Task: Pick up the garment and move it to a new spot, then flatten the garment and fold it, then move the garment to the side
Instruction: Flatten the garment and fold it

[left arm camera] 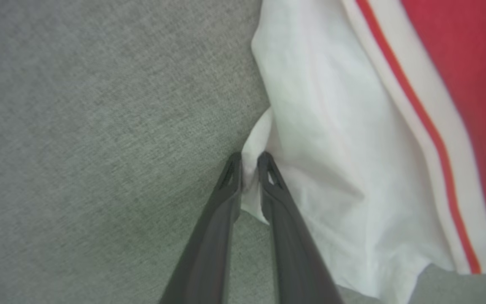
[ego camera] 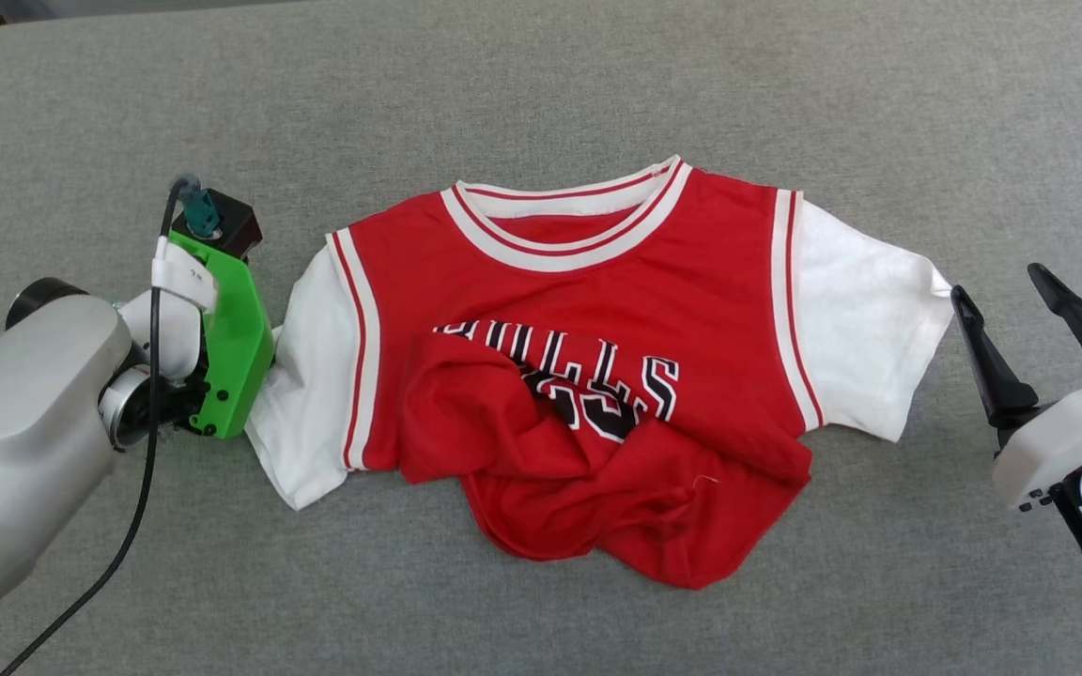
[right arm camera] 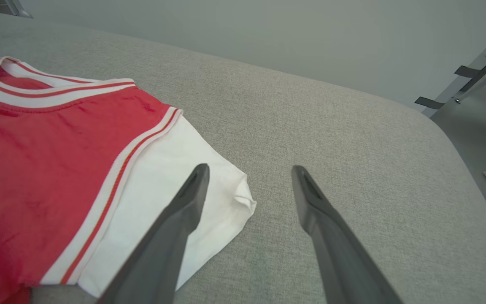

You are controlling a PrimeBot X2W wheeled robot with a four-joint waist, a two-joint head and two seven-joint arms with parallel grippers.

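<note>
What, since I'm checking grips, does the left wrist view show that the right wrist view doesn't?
Left wrist view: the left gripper shut on the garment at its white sleeve edge. Right wrist view: the right gripper open beside the other sleeve, plus the striped collar. Both: the garment's red body, striped trim and the grey cloth surface.

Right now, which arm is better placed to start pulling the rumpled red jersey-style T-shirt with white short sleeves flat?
Left. The left gripper is shut on a white sleeve edge of the red jersey-style T-shirt. The right gripper is open beside the other sleeve, gripping nothing.
</note>
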